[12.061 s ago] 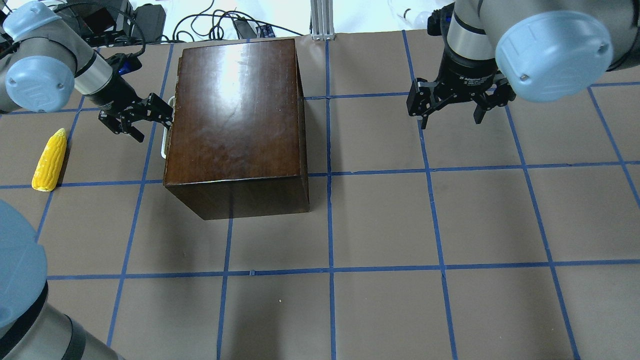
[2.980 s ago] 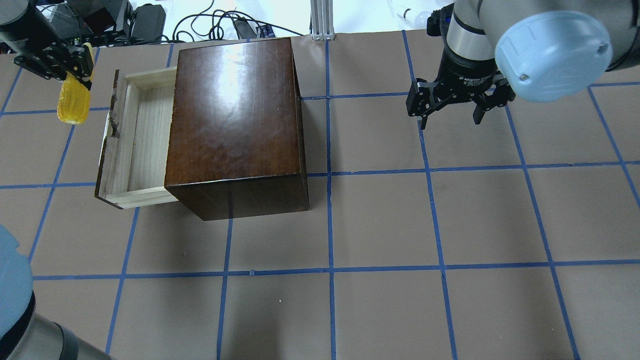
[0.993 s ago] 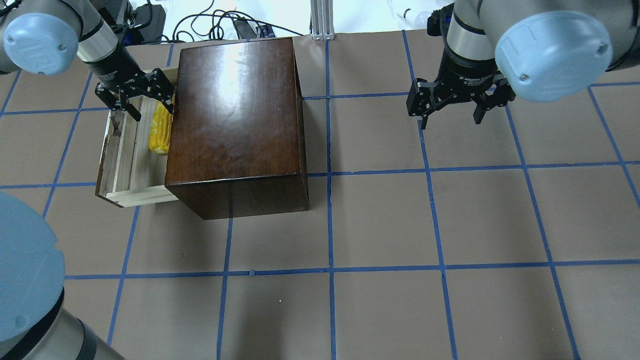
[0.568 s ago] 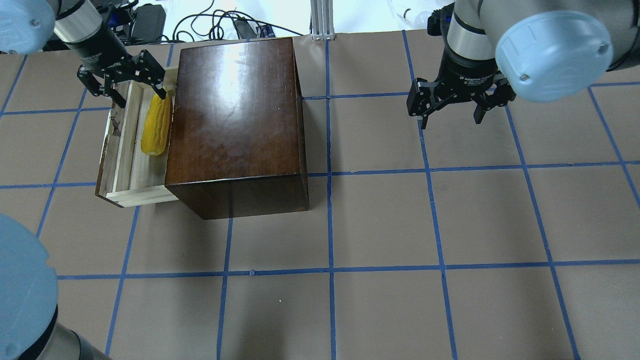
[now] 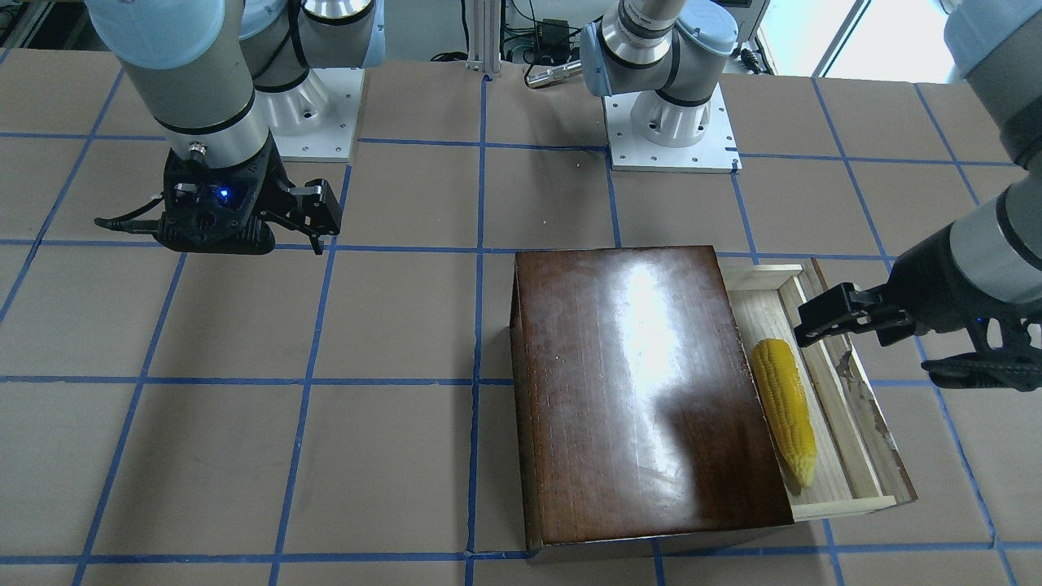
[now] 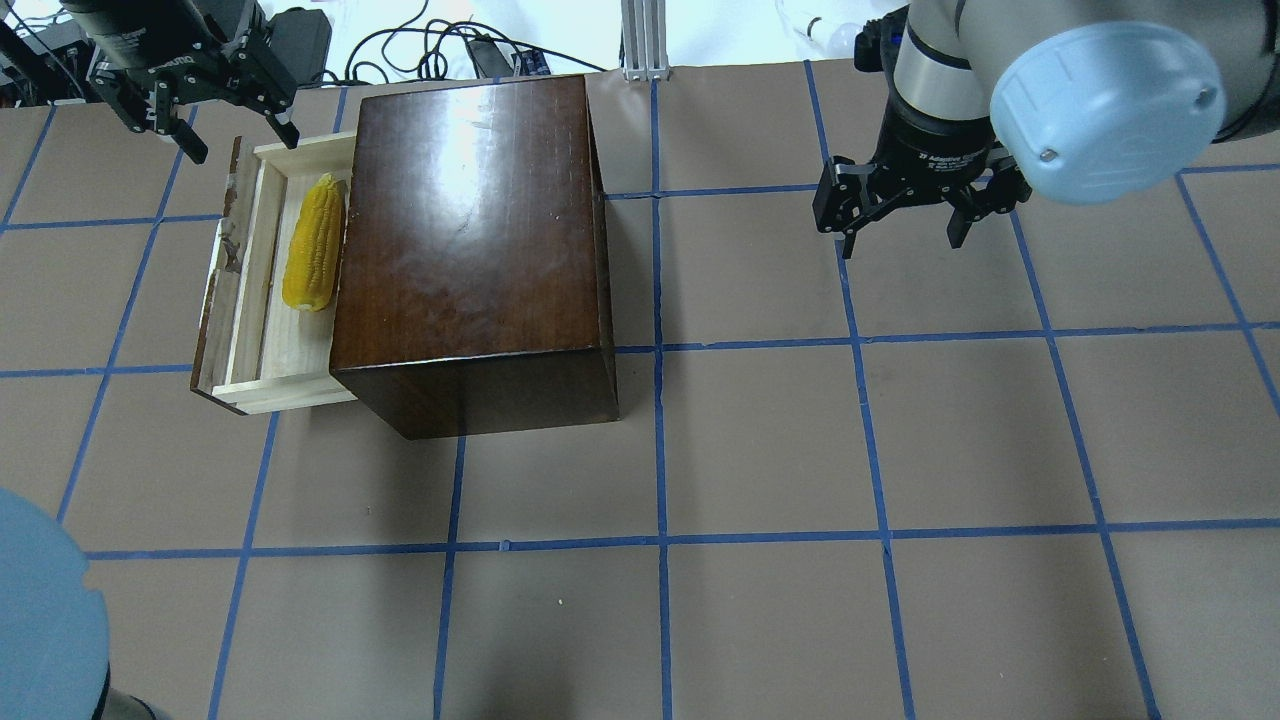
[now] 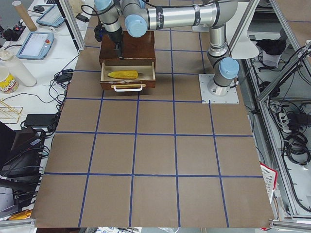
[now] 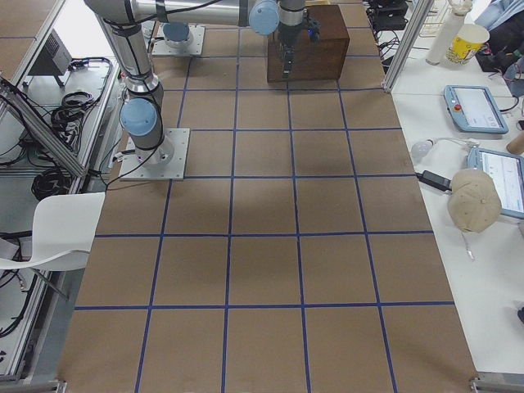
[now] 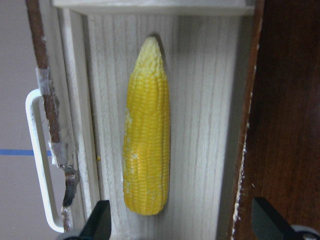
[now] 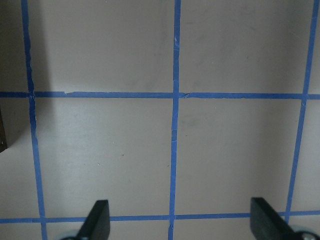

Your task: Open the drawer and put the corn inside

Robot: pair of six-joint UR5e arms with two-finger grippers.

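- The drawer point(image 6: 262, 355) stands pulled out of the left side of the glossy dark-brown box point(image 6: 470, 220). Its pale plank bottom is open to the overhead view.
- The corn point(image 6: 313, 243) lies flat on those planks, loose and gripped by nothing. It runs lengthwise along the box's face, just beside it.
- Its paler tip points away from the robot, close to the drawer's far side wall. Its blunt yellow end reaches past the middle of the drawer.
- From the left wrist camera the corn point(image 9: 147, 135) sits between the drawer's inner front wall and the box. A strip of bare wood shows on each side of it.
- A white loop handle point(image 9: 37, 165) hangs on the drawer's dark front panel, whose edge is chipped.
- The left gripper point(image 6: 247, 148) hovers above the drawer's far corner, clear of the corn. Its fingers are spread wide with nothing between them.
- The white lettering on its black body is too blurred for me to read.
- The right gripper point(image 6: 902, 245) hangs over the bare table point(image 6: 800, 450), well to the right of the box. Its fingers are also spread and empty.
- Its wrist camera shows only brown surface and blue tape lines point(image 10: 174, 125).
- White print on its black body is too small to make out.
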